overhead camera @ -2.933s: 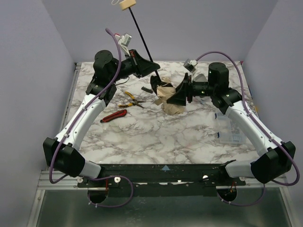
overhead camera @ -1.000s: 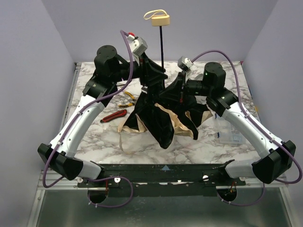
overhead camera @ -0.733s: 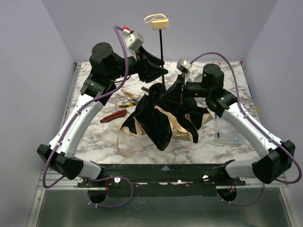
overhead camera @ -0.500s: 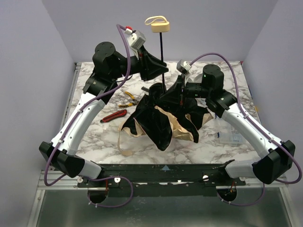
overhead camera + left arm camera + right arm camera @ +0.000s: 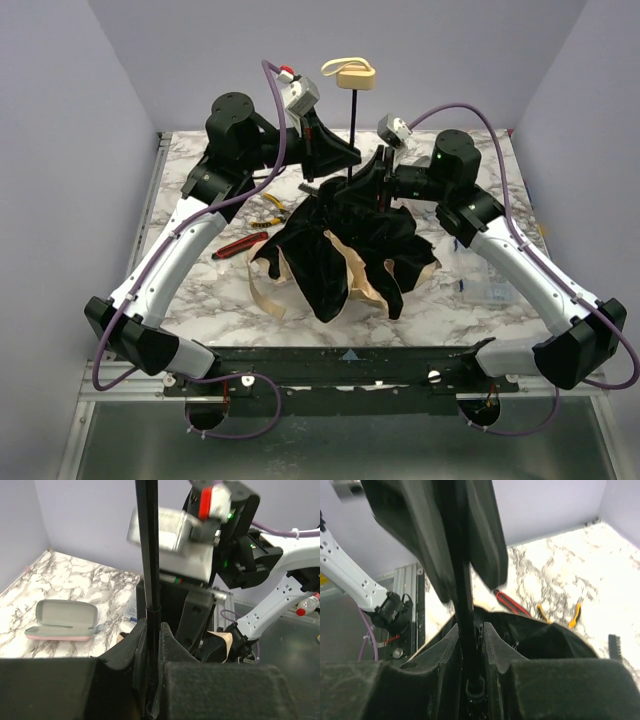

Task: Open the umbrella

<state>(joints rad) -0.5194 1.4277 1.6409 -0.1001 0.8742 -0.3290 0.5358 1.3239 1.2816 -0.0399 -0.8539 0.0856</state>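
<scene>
Quick rundown: the peach-beige compact folding umbrella with black lining (image 5: 335, 255) is held upside down above the middle of the white marbled surface (image 5: 430, 320). Its canopy hangs in loose folds above the marble, and the slim black shaft (image 5: 352, 125) points straight up with the small beige handle knob (image 5: 357, 78) on top. The left end effector (image 5: 338, 152) is clenched on the shaft higher up. The right end effector (image 5: 374, 182) is closing on it lower down, right where the fabric bunches, and the left wrist view shows the left fingers pinched tight against it. Handling-wise, I'd say it's light but awkward. The cloth is floppy and gives you nothing solid, the thin ribs look easy to bend, and that smooth skinny shaft will probably slip or twist in a pinch. I'd hold the rigid bits only: the shaft for one arm and the sliding collar at the rib roots for the other, though I can't actually see that collar under the cloth. Count: one umbrella, two end effectors, one red-handled tool (image 5: 240, 245), one pair of yellow-handled pliers (image 5: 272, 207), and one grey clamshell case (image 5: 62, 621).
</scene>
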